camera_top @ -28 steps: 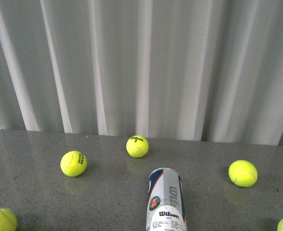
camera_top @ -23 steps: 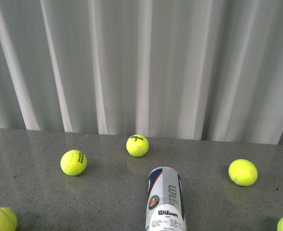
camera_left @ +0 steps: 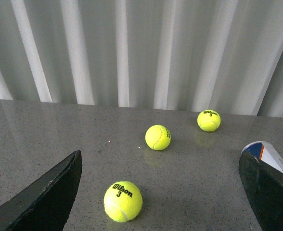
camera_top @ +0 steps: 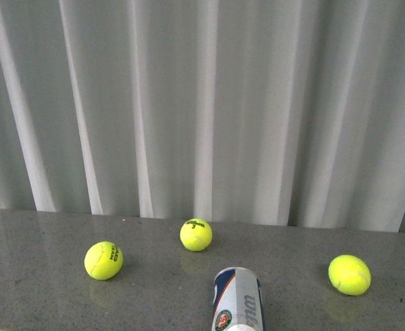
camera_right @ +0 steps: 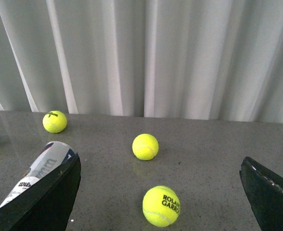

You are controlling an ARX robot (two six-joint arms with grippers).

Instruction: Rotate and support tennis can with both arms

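The tennis can (camera_top: 238, 301) lies on its side on the grey surface (camera_top: 44, 289) at the bottom centre of the front view, cut by the frame edge. The left claw (camera_left: 159, 161) and right claw (camera_right: 160, 163) both gape wide, empty

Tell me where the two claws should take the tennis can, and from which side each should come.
Probably mid-body, one claw per flank. The tennis can lies on its side, pointing away from the robot, so its round wall is exposed on either side. The left claw could come from its left, the right claw from its right; both are open.
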